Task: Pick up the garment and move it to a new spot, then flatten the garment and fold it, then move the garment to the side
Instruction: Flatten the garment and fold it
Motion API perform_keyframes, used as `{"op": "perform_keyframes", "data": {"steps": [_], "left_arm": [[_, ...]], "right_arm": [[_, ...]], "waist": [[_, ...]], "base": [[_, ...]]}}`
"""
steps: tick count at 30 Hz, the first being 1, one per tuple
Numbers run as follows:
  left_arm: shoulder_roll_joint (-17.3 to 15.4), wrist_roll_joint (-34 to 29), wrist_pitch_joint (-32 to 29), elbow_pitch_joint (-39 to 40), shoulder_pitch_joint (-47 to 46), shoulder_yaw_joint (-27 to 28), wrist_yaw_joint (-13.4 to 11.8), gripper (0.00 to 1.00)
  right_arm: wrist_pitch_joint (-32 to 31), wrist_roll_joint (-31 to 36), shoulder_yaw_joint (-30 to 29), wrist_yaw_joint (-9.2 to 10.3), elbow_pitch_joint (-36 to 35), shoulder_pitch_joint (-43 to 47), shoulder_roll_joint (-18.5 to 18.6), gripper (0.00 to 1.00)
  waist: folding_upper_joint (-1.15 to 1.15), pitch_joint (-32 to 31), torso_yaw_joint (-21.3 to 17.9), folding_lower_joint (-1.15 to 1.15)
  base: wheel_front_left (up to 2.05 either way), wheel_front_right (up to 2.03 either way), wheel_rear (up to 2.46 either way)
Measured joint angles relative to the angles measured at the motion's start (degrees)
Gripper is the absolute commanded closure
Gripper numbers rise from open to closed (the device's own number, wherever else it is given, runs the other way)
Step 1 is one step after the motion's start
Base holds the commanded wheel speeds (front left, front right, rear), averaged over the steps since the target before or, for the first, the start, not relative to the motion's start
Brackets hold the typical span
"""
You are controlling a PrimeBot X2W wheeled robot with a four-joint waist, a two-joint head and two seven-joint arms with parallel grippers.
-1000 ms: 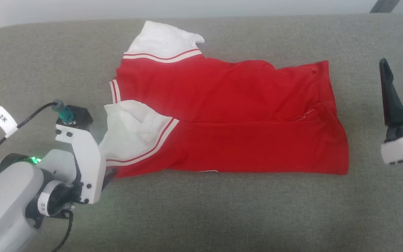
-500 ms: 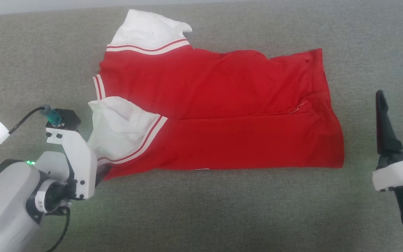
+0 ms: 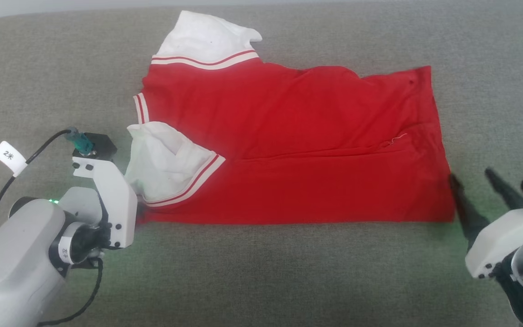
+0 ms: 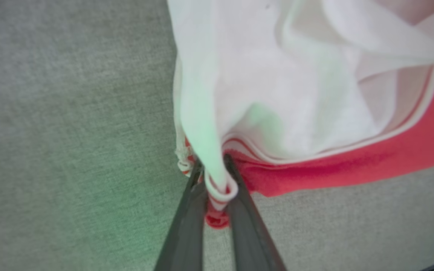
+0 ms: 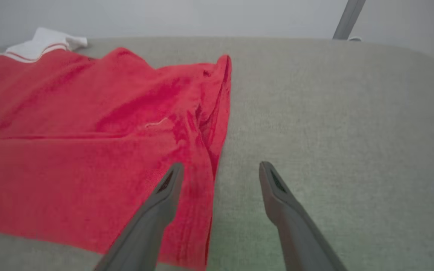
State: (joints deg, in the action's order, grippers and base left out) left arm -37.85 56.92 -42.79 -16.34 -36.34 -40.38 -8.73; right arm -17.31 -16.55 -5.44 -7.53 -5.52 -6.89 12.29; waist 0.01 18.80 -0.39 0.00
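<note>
The garment (image 3: 288, 150) is a red shirt with white sleeves and red-white trim. It lies folded lengthwise on the grey padded surface (image 3: 261, 272), sleeves to the left. My left gripper (image 3: 140, 213) is at its near left corner, below the folded-over white sleeve (image 3: 166, 165). In the left wrist view, that gripper (image 4: 213, 167) is shut on a bunched fold of trim and red cloth of the garment (image 4: 296, 94). My right gripper (image 3: 470, 175) stands open at the near right hem corner. In the right wrist view, the right gripper (image 5: 220, 166) straddles the edge of the garment (image 5: 89, 150).
The grey padded surface (image 5: 333, 113) runs wide on every side of the shirt. A pale wall and a slanted grey pole (image 5: 347, 19) stand beyond its far edge. A tagged cable (image 3: 9, 156) trails from my left wrist.
My left gripper has shut on the shirt's near left corner. My right gripper has come down and in to the hem corner. The head view has shifted a little.
</note>
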Motion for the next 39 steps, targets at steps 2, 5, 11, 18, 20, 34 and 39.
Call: {"op": "perform_keyframes", "data": {"steps": [2,5,11,18,20,34,39], "left_arm": [[0.3,0.0,0.08,-0.02,-0.13,-0.05,0.3,1.0],[0.68,-0.01,0.37,0.07,-0.34,-0.25,0.52,1.0],[1.7,-0.37,0.57,0.05,-1.06,-0.76,0.98,1.0],[2.74,-0.44,1.32,-0.44,-1.48,-1.1,1.54,1.0],[3.01,-0.44,1.55,-0.57,-1.51,-1.19,1.78,1.0],[-0.11,0.59,-2.71,6.11,1.49,-2.0,-1.07,1.0],[-3.28,0.85,-4.23,12.24,4.32,-1.79,-4.2,1.0]], "right_arm": [[-3.71,-1.71,0.19,-0.01,0.66,0.57,0.47,0.0],[-8.32,-3.69,0.86,0.02,1.46,0.54,1.75,0.0],[-16.94,-6.79,2.76,0.03,3.7,-0.57,3.47,0.0],[-22.79,-6.23,5.19,-0.02,7.05,-4.28,6.91,1.0],[-23.43,-6.89,5.55,-0.03,7.69,-5.21,7.47,1.0],[-30.28,-11.37,9.89,-0.02,3.42,-4.54,15.94,1.0],[-33.34,-13.63,10.32,-0.02,-0.26,-1.38,19.53,1.0]], "waist": [[0.0,0.01,0.38,0.0],[0.0,0.2,0.93,0.0],[0.0,0.6,2.08,0.0],[0.0,0.86,3.2,0.0],[0.0,0.79,3.5,0.0],[0.0,-2.27,4.99,0.0],[0.0,-3.3,5.42,0.0]], "base": [[0.0,0.0,0.0],[0.0,0.0,0.0],[0.0,0.0,0.0],[0.0,0.0,0.0],[0.0,0.0,0.0],[0.0,0.0,0.0],[0.0,0.0,0.0]]}}
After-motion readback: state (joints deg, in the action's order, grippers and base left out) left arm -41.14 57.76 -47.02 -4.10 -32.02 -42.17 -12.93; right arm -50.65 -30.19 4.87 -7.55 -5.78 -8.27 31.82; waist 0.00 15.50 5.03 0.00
